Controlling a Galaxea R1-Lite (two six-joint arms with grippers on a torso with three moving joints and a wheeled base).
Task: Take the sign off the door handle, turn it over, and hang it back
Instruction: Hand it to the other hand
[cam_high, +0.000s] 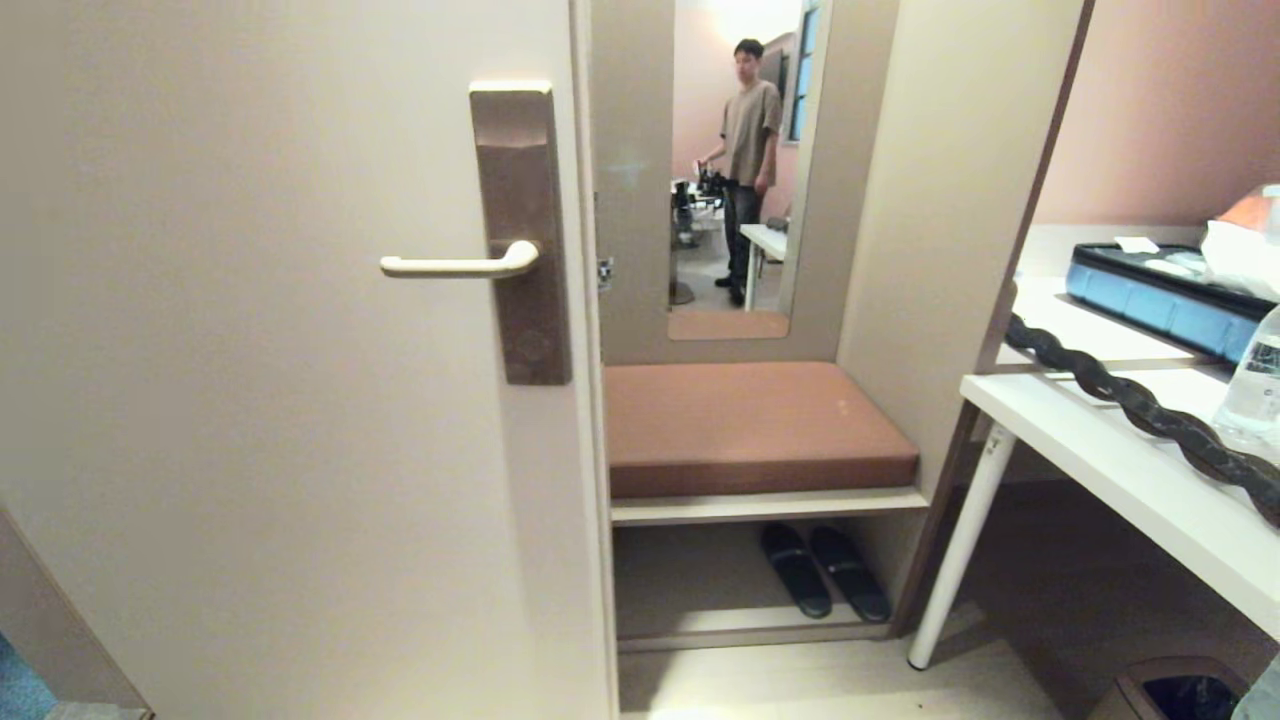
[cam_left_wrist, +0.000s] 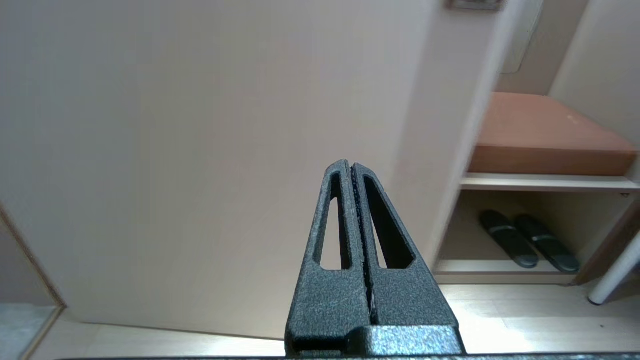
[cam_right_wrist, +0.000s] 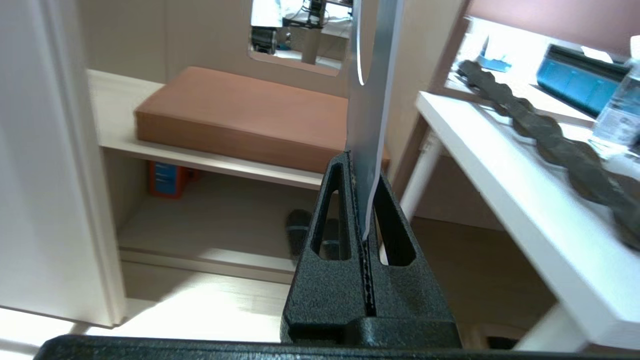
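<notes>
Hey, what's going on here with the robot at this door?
The robot's right gripper is shut on the sign, holding it edge-on by its lower end, away from the door. The door handle is bare, so the sign is off and not yet rehung. The left gripper is shut and empty, low before the door. A person stands in the background.
</notes>
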